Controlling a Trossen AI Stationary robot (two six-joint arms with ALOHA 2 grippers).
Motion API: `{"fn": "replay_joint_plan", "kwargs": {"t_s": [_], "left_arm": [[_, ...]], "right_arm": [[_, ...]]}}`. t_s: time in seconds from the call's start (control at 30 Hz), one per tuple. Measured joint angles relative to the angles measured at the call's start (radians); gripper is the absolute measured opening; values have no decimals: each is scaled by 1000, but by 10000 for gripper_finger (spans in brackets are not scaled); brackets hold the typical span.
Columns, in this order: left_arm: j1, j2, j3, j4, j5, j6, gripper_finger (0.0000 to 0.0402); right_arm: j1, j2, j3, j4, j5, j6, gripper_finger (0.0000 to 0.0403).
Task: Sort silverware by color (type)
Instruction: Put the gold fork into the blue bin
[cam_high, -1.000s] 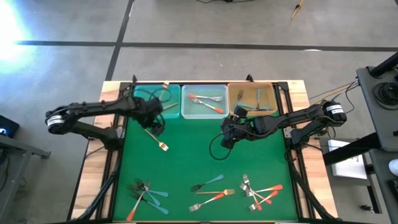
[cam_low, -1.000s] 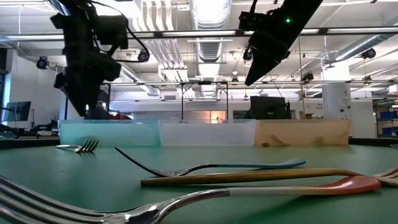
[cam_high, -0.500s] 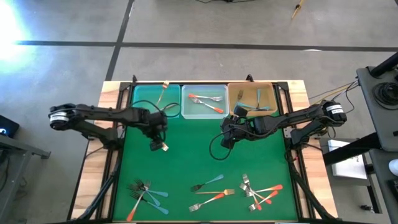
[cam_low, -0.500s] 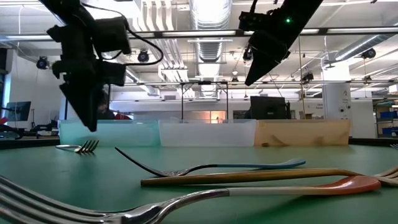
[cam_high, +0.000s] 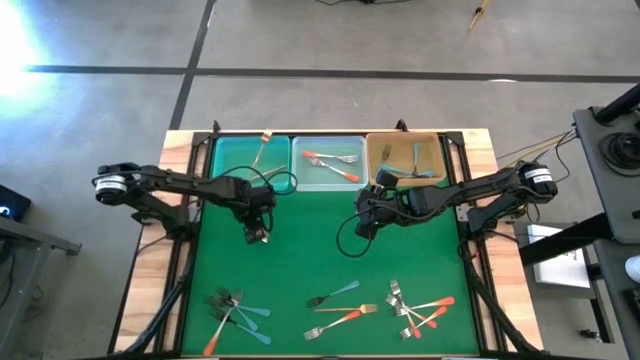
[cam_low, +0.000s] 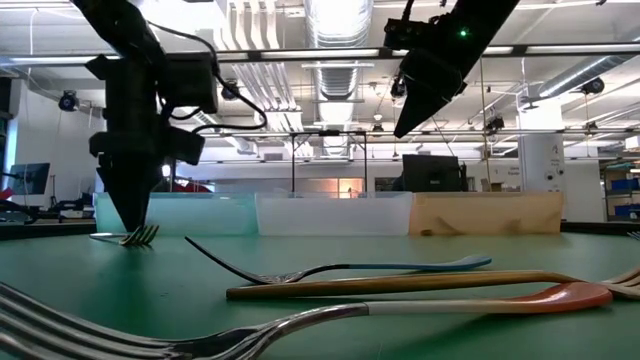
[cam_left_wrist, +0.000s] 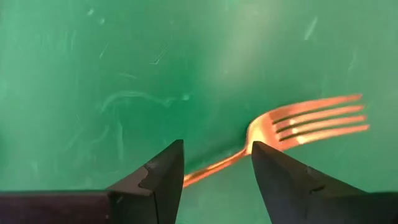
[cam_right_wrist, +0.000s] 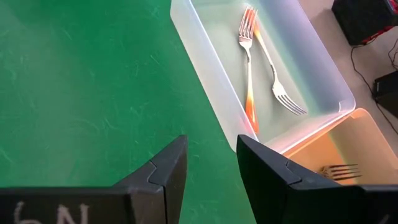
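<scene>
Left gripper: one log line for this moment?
left gripper: open, straddling gold fork handle on mat | right gripper: open, idle above mat by clear bin | grasp: pending

My left gripper (cam_high: 256, 235): moved from beside the teal bin (cam_high: 238, 154) out to the gold fork (cam_left_wrist: 292, 127). Lowered; my open fingers (cam_left_wrist: 158, 177) now straddle its handle at mat level.

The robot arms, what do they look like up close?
Both arms are dark, jointed links with black cables looping alongside. The left arm and right arm each carry a pale band near the base. Each ends in two dark wedge-shaped fingers; white handwritten marks show on the right gripper.
</scene>
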Motion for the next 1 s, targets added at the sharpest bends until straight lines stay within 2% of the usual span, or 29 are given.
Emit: {"fn": "replay_joint_plan", "kwargs": {"t_s": [0.1, 0.23, 0.37, 0.57, 0.73, 0.93, 1.0], "left_arm": [[0, 5, 9, 0, -6, -133, 172], [0, 6, 34, -1, -54, -387, 172], [-8, 6, 47, 4, -75, -531, 172], [-24, 6, 59, 14, -71, -786, 176], [-24, 6, 89, -69, -60, -993, 185], [-25, 6, 114, -105, -38, -1296, 211], [-26, 6, 111, -120, 1, -1332, 223]], "right_arm": [[0, 0, 0, 0, 0, 0, 132], [0, 0, 0, 0, 0, 0, 132], [0, 0, 0, 0, 0, 0, 132], [0, 0, 0, 0, 0, 0, 132], [0, 0, 0, 0, 0, 0, 132], [0, 0, 0, 0, 0, 0, 132], [0, 0, 0, 0, 0, 0, 132]]}}
